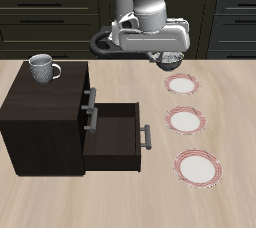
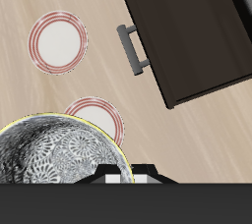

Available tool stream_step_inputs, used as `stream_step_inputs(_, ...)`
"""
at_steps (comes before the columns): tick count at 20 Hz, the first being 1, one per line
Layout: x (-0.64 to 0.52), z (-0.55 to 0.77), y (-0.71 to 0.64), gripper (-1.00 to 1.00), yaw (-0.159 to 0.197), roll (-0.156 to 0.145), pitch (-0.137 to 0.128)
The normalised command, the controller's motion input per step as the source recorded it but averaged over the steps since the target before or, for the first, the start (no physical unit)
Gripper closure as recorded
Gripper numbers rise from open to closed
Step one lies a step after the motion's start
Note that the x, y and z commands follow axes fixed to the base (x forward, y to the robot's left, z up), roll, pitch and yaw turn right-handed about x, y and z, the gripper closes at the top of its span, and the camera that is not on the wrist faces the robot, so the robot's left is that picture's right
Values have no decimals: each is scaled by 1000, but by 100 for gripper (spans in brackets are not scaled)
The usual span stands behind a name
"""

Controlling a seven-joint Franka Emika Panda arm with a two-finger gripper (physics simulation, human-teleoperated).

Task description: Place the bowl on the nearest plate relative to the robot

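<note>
I have the bowl (image 2: 59, 164) pinched in the gripper (image 1: 166, 62), lifted high but not yet over the plate (image 1: 183, 85); moving over it, lowering and release remain.

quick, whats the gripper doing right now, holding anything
Gripper: closed on the bowl, held in the air.
</note>
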Motion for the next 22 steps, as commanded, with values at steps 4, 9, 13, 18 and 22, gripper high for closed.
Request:
stream_step_inputs(4, -137, -5, 167, 100, 170, 19, 11)
stream_step_inputs(9, -232, -10, 257, 100, 231, -3, -71)
stream_step_inputs(13, -347, -206, 303, 100, 305, -41, -115)
stream_step_inputs(18, -158, -130, 144, 100, 103, 20, -36)
stream_step_inputs(22, -269, -178, 86, 100, 123, -36, -66)
